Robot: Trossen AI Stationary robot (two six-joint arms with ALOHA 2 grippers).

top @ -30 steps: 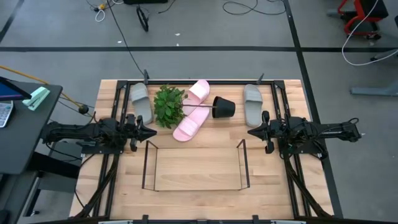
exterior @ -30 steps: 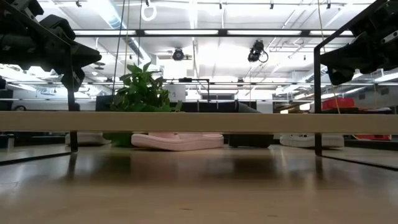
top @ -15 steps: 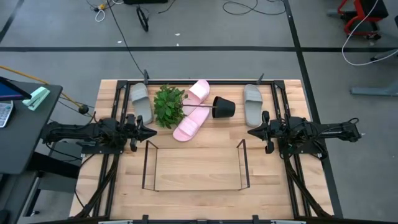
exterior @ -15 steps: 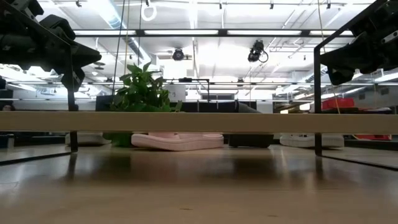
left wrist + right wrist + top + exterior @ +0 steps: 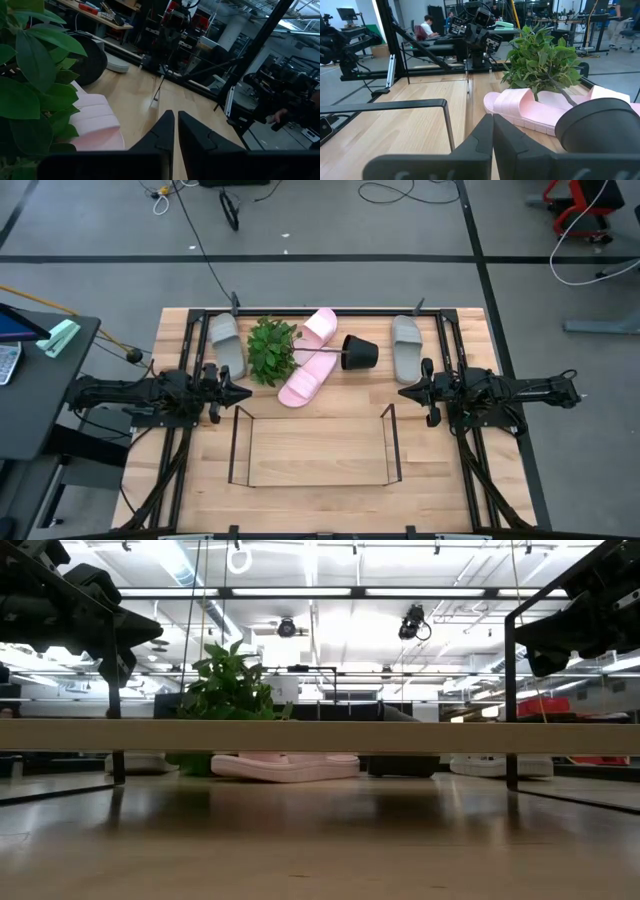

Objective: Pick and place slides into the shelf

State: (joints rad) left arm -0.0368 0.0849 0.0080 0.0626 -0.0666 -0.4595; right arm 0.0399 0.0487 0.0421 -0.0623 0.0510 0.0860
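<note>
Only overhead are four foam slide sandals (image 5: pixel 305 384) seen outside the thin black wire shelf (image 5: pixel 312 446); left gripper (image 5: pixel 243 393) and right gripper (image 5: pixel 405 392) fingers are clenched, grasping nothing.

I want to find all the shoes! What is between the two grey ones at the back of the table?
In the high view, between the grey slides lie a plant, two pink slides and the tipped black pot.

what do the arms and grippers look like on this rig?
Both arms are dark, near-black, jointed, with cable bundles along them. The left gripper and right gripper each end in two slim, tapered black fingers. No markings are readable.
</note>
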